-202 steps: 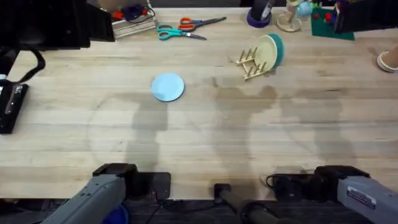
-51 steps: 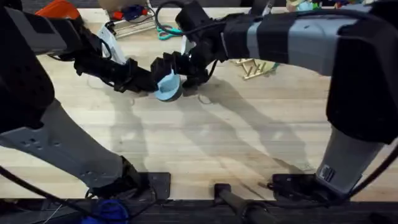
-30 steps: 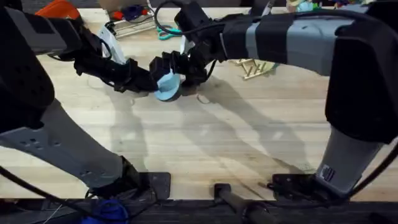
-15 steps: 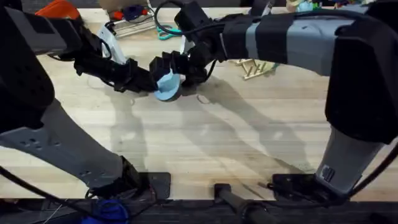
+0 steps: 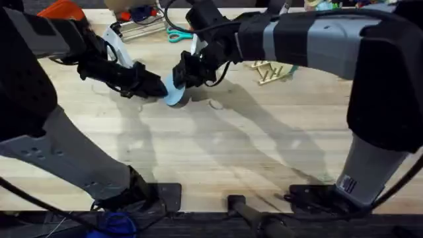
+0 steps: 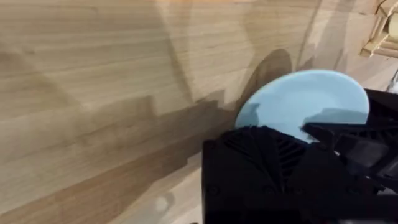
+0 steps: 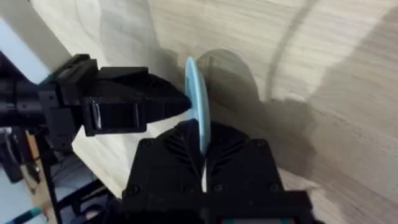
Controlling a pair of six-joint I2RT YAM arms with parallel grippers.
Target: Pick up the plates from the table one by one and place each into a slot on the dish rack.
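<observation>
no readable text, labels or numbers anywhere

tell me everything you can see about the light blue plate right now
The light blue plate is small, round and plain, with a smooth matte face. It stands tilted up on edge, its lower rim at the table. The right gripper is shut on its rim, the plate edge-on between those black fingers. The left gripper meets it from the other side, its tip at the plate's face.
</observation>
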